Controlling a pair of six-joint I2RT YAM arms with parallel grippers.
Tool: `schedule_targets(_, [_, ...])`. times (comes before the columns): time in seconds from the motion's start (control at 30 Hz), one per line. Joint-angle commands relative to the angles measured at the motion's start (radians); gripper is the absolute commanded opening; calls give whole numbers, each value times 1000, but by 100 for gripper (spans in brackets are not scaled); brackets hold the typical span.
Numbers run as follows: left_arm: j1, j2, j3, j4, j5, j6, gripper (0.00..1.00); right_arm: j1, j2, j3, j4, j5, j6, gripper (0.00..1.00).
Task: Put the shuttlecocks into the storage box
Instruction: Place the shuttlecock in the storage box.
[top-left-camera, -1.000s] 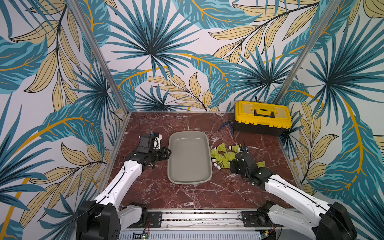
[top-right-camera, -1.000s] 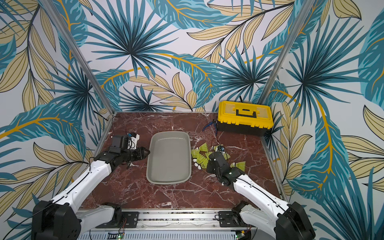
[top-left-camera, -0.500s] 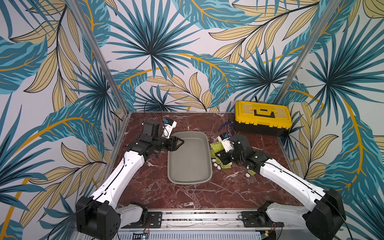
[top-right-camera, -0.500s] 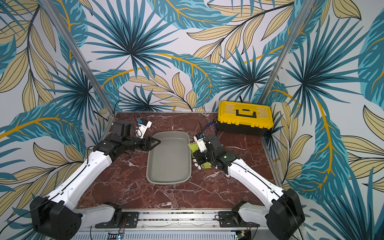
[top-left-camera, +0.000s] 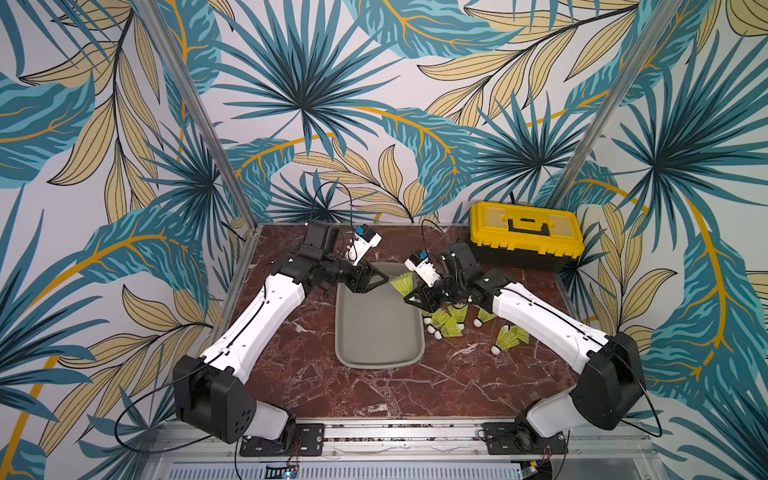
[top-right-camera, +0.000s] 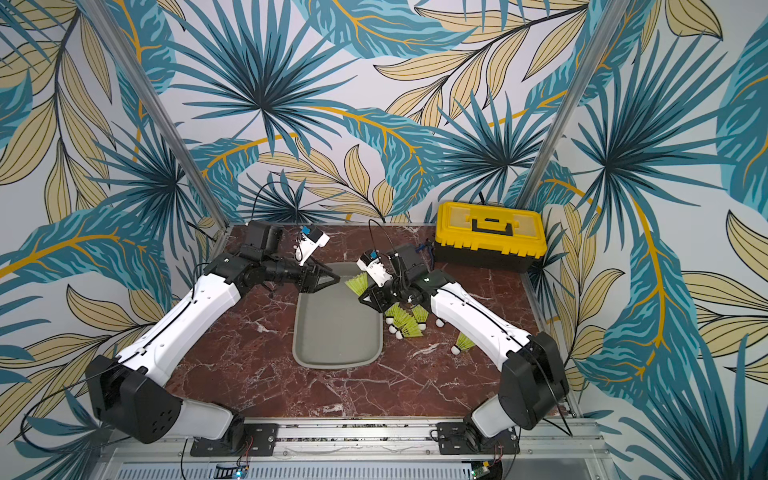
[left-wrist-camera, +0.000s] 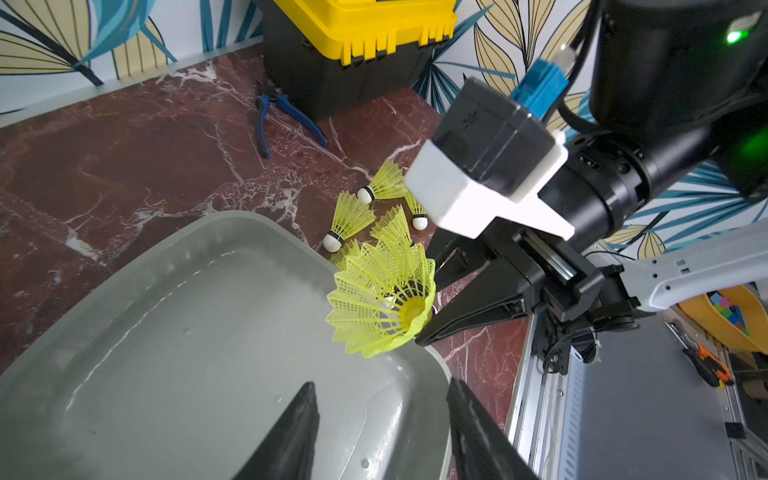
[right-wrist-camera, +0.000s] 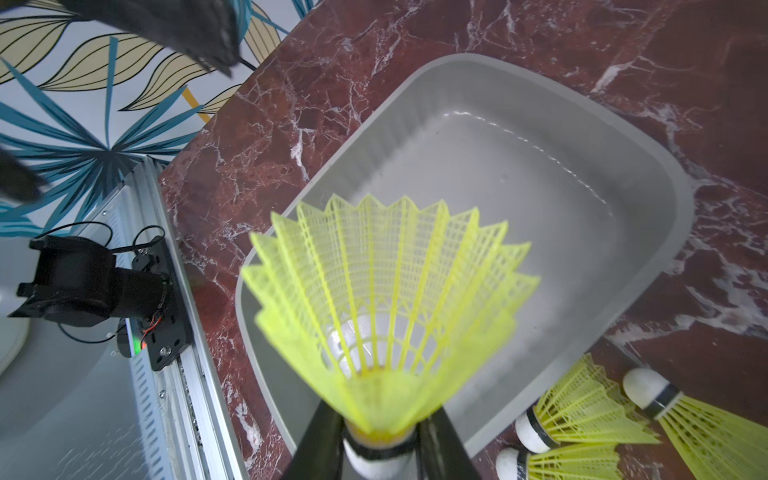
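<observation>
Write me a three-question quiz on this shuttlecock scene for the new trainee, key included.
1. True or false: the storage box lies empty.
2. Which gripper holds a shuttlecock? A. left B. right C. neither
3. Name the tool lying on the table beside the yellow toolbox.

Key
1. True.
2. B: the right gripper is shut on the cork end of the held shuttlecock; the left gripper is open with nothing in it.
3. The blue-handled pliers.
</observation>
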Motion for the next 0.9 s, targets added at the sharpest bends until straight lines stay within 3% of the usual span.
schedule_targets(0.0, [-10,15,60,-68,48,63,53,8,29,35,-85,-86,-57,26])
schedule_targets(0.4, [-42,89,118,-168,102,125,48,21,100,117,-192,-141,-113,26])
schedule_targets(0.7, [-48,114,129,-216,117,146,32,26,122,148,-224,-141,-123,26])
schedule_targets(0.87, [-50,116,120,-213,106,145,33,27,121,154,-232,-148,-125,26])
